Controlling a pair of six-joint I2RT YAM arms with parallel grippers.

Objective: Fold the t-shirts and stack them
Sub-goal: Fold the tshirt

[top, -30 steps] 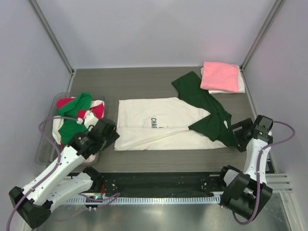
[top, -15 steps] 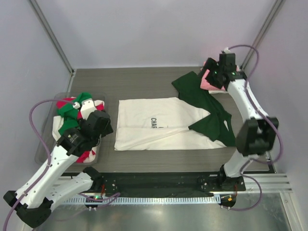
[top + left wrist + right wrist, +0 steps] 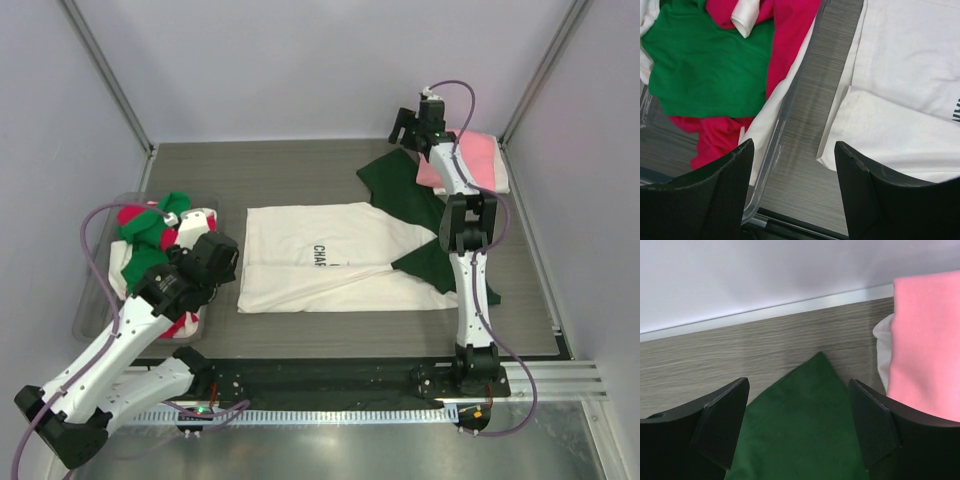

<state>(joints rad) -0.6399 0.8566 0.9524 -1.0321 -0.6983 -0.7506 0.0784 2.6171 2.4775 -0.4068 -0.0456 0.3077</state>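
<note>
1. Cream-white cloth t-shirt with dark green fabric (image 3: 330, 270), flat mid-table for folding.
2. Clear plastic tub (image 3: 92, 318), left, holding crumpled t-shirts (image 3: 150, 235) waiting.
3. Folded pink t-shirt (image 3: 458, 158), far-right corner, probably stack base.
4. Left gripper (image 3: 795, 150), fingers spread beside shirt's near-left edge.
5. Right gripper (image 3: 797, 385), fingers spread over green fabric's far corner.

The white-shelled left arm (image 3: 110, 350) and white-shelled right arm (image 3: 470, 290) have black joint housings. A thin purple cable (image 3: 83, 245) loops off each. Their matte black wedge-shaped fingers (image 3: 715, 200) look finely textured.
</note>
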